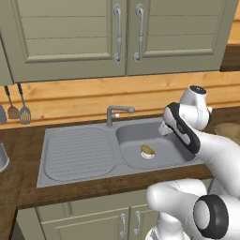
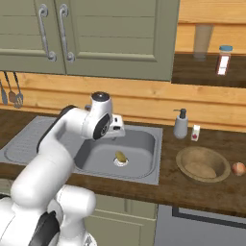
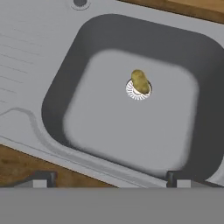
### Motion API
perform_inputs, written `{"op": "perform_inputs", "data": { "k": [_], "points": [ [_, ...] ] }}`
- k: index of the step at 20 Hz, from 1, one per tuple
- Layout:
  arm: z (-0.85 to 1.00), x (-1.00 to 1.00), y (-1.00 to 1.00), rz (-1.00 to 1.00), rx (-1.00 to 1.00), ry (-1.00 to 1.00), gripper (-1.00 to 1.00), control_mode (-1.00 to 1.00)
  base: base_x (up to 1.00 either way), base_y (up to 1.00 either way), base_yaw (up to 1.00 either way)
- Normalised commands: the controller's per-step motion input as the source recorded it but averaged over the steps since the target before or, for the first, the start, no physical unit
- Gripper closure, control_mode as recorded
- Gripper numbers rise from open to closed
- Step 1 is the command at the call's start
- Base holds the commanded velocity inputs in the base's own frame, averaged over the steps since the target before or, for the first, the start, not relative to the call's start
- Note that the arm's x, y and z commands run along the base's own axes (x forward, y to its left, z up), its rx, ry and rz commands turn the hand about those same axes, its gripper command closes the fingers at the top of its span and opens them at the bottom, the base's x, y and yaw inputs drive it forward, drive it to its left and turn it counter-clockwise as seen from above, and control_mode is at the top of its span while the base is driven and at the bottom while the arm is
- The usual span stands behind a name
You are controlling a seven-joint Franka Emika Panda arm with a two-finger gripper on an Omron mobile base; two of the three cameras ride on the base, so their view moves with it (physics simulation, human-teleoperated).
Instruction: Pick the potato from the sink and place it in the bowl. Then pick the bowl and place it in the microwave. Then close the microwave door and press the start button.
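While potato rests on drain mid-sink, walls well apart, hand apparently released above near rim.

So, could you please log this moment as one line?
stage: approach | potato: on sink drain | gripper: open, above basin | bowl: counter

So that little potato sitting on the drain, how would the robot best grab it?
From straight above, I'd judge. The potato lies flat on the drain ring in the middle of the sink basin, walls well clear all round. It is oval, so the fingers should close across its narrow middle, not its long ends.
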Motion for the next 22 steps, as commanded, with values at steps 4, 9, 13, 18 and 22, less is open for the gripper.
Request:
{"op": "perform_inputs", "data": {
  "k": [4, 9, 13, 18, 22],
  "points": [
    [-0.46, 0.67, -0.06, 0.04, 0.02, 0.00, -1.00, -1.00, 0.00, 0.00, 0.00],
    [-0.41, 0.66, -0.04, 0.03, 0.00, 0.01, -1.00, -1.00, 0.00, 0.00, 0.00],
    [-0.39, 0.48, -0.13, 0.02, 0.00, 0.04, -1.00, -1.00, 0.00, 0.00, 0.00],
    [-0.41, 0.40, -0.09, 0.00, 0.00, 0.02, -1.00, -1.00, 0.00, 0.00, 0.00],
    [-0.17, 0.21, -0.26, 0.00, 0.01, 0.00, -1.00, -1.00, 0.00, 0.00, 0.00]
  ]
}}
